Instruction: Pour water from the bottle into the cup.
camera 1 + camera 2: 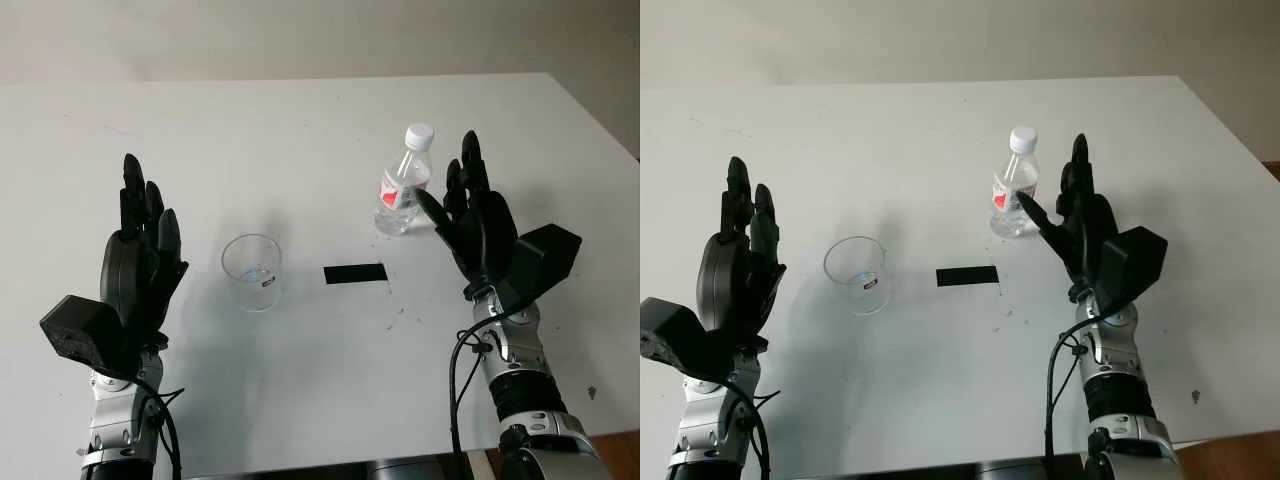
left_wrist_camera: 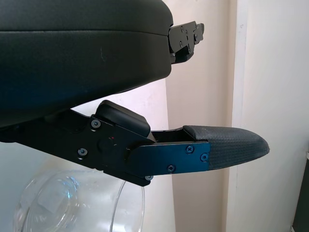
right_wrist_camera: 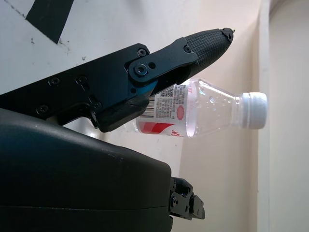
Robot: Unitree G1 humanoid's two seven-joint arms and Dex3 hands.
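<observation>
A small clear water bottle (image 1: 404,183) with a white cap and a red-and-white label stands upright on the white table (image 1: 300,130), right of centre. A clear plastic cup (image 1: 252,271) stands upright to its left, nearer me. My right hand (image 1: 470,215) is open and raised just right of the bottle, thumb pointing toward it, not touching. My left hand (image 1: 145,240) is open and raised left of the cup, a short gap away. The right wrist view has the bottle (image 3: 203,112) just beyond the thumb (image 3: 203,46). The left wrist view has the cup (image 2: 72,203) below the thumb (image 2: 227,147).
A strip of black tape (image 1: 355,273) lies flat on the table between cup and bottle. A few small dark specks dot the surface near it. The table's right edge runs diagonally past my right arm; a pale wall stands behind.
</observation>
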